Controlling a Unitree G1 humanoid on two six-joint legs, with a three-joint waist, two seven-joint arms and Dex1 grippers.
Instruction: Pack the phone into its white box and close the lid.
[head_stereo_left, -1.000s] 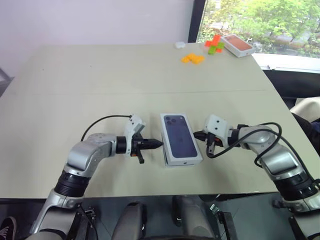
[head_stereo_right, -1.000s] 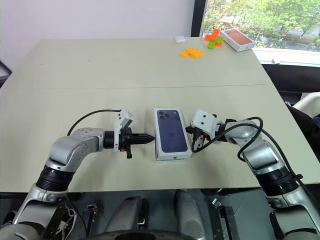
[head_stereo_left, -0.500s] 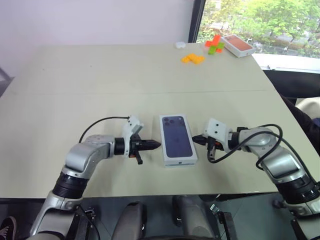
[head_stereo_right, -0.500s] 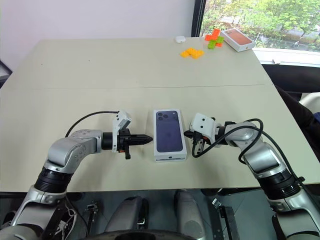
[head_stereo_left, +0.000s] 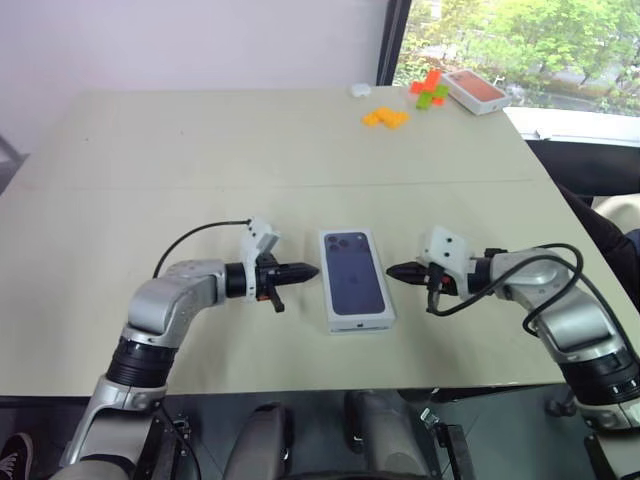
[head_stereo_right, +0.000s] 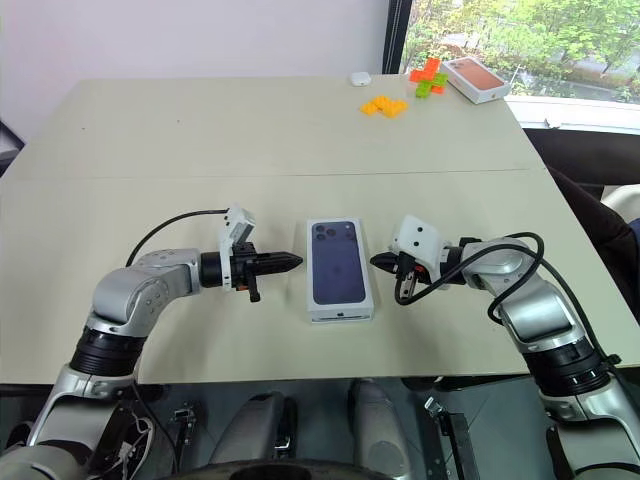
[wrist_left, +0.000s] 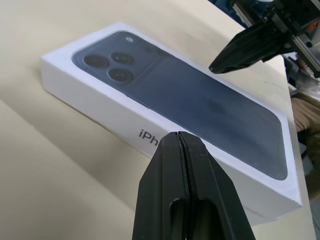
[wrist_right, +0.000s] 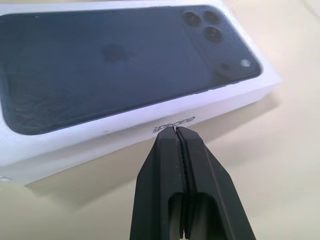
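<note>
The lid (head_stereo_left: 357, 277) sits down over the white box on the counter (head_stereo_left: 200, 160), phone picture up, right between the two pincers. The phone itself is out of sight, so I judge it to be packed inside, though that can't be checked from here.

The left pincer (head_stereo_left: 312, 270) hangs just off the lid's one long side, fingers pressed together, holding nothing. The right pincer (head_stereo_left: 392, 270) mirrors it off the other long side, also pressed together and empty, tip pointing at the lid's wall. Neither touches the box; a sliver of counter shows on each side.

By my reading the closing step is at its end: the lid looks seated level, with no gap that I can make out along the walls in the wrist views. If anything is left, it's a light squeeze or tap from both sides to square it up, and that calls for both tips to meet the walls evenly so the box doesn't skate across the counter.

Writing: the lid's side wall reads "iPhone" by the right pincer's tip (wrist_right: 173, 125), and the opposite wall starts "iPh" behind the left one.

Far beyond both pincers lie orange blocks (head_stereo_left: 385, 117) and a box with an orange-red top (head_stereo_left: 474, 90).
</note>
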